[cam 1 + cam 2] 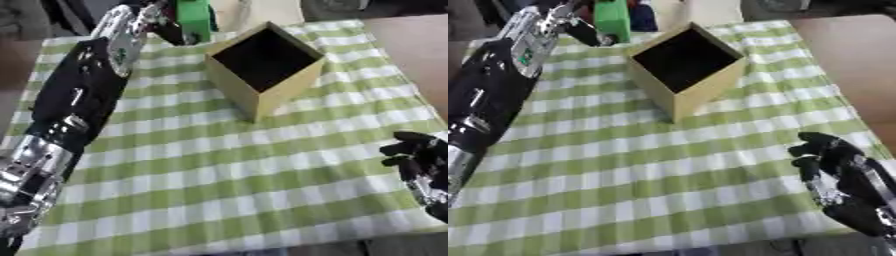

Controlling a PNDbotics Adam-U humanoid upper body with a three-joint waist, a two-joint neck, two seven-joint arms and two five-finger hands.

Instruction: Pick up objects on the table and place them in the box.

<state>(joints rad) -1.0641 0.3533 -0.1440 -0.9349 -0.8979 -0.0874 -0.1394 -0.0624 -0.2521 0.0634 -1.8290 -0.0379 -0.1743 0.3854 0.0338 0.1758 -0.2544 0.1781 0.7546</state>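
left arm: comes in from the left edge and reaches to the far edge of the desk (411, 55), over the green-and-white checked cloth (227, 170).
left hand (579, 31): fingers look curled round a green block (612, 19); block sits upright in the hand, held up beside the box's far-left corner, not yet over the opening. Grip detail is partly hidden by the block, so how much of it is pinched I can't tell.
dark blue thing (642, 17): just behind the block at the far edge; can't make out what it is.
box (262, 95): open cardboard box, standing askew on the cloth, inside dark, contents not visible.
right hand (420, 160): idle at the lower right, fingers relaxed and slightly spread, holding nothing.
risk 1: block clips the near rim on the way across and shoves or tips the box; cardboard looks light.
risk 2: release before the block clears the rim, so it lands on the cloth outside.
risk 3: forearm sweeps low and drags the cloth, shifting the box.
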